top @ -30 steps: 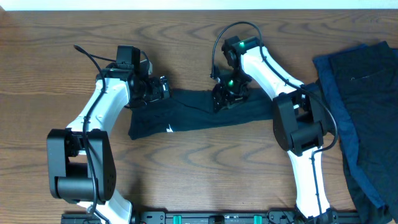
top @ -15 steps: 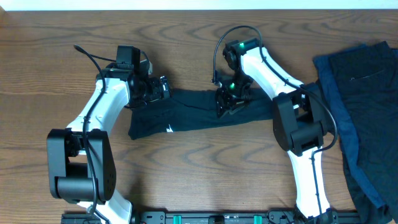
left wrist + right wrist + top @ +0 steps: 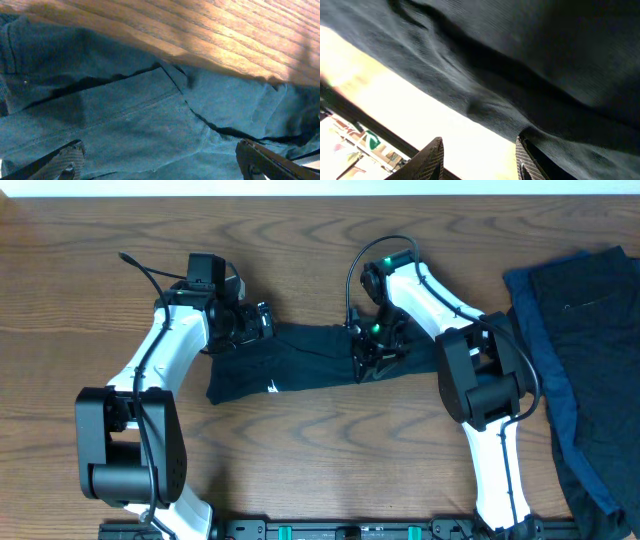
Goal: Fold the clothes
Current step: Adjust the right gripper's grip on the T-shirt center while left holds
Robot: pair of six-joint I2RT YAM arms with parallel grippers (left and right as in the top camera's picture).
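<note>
The dark navy short-sleeved T-shirt (image 3: 300, 365) lies folded into a long band across the middle of the brown wooden table (image 3: 330, 450), running left to right. Its small white label (image 3: 272, 387) shows near the band's near edge, toward the left end. The cloth is creased, with a seam and a dark fold line crossing it in the left wrist view.

The left gripper (image 3: 262, 322) sits at the far left corner of the band. Its two fingers (image 3: 60, 162) are spread wide over the fabric, with nothing pinched between them.

The right gripper (image 3: 372, 358) points down onto the right half of the band. From its own camera its fingers (image 3: 432, 160) stand partly apart. Bright tabletop shows in the gap and nothing is clamped there. A folded edge of the shirt runs just beside one finger, but I cannot tell whether it touches.

Right beside the band's right end, at the right edge of the table, lies a loose heap of dark navy cloth garments (image 3: 600, 330). A brighter blue cloth piece (image 3: 545, 350) runs along the heap's left side.

A black cable (image 3: 350, 265) loops off the right arm on the far side.
</note>
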